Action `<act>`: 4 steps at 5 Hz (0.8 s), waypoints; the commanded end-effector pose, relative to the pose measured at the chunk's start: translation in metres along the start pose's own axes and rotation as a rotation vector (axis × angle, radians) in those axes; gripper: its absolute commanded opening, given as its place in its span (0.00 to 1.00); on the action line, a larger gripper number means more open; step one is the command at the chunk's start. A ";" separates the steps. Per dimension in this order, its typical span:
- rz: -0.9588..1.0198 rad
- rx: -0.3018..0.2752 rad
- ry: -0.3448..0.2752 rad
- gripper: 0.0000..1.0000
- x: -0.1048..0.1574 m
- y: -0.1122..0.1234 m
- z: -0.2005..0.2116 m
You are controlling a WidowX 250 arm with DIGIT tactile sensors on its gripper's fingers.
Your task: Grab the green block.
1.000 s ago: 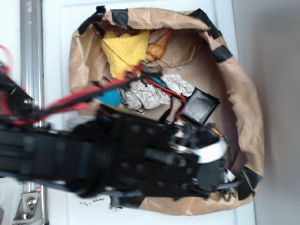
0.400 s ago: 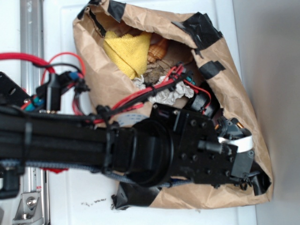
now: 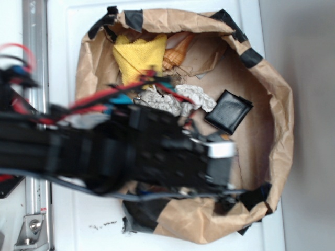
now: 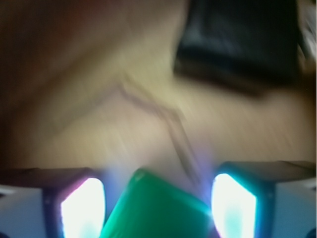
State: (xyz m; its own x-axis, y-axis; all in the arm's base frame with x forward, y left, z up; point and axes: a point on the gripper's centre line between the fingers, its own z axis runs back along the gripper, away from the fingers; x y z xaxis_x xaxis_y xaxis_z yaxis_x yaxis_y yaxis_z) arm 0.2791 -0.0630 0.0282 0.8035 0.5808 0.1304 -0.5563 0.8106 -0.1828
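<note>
The green block (image 4: 158,208) shows only in the wrist view, tilted between my two glowing fingers (image 4: 81,208), one corner against the right finger. It stays sharp while the brown paper floor behind it is smeared, so it travels with my gripper (image 4: 157,198), which is shut on it. In the exterior view my gripper (image 3: 220,167) hangs over the near part of the paper bag (image 3: 277,120), and the arm hides the block.
A glossy black square pad (image 3: 229,111) lies on the bag floor just beyond the gripper, and shows again as the pad (image 4: 240,39) at the wrist view's top right. Crumpled white paper (image 3: 193,97), a yellow cloth (image 3: 137,55) and a tan object (image 3: 178,49) fill the far side. A metal rail (image 3: 34,47) runs along the left.
The arm reached deep into the bag's right side, squashing it, then drew back left. The bag has sprung open again and the black pad is uncovered.
</note>
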 end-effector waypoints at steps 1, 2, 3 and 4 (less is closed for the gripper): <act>-0.017 0.004 -0.073 0.00 0.022 0.008 0.035; -0.198 0.046 -0.136 0.00 0.046 0.013 0.049; -0.472 0.080 -0.213 0.00 0.066 0.013 0.077; -0.737 0.081 -0.260 0.00 0.064 0.014 0.108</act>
State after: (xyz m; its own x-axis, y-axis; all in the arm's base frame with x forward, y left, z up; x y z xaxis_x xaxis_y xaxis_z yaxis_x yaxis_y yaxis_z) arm 0.2890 -0.0143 0.1219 0.9224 -0.1365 0.3613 0.1057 0.9890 0.1037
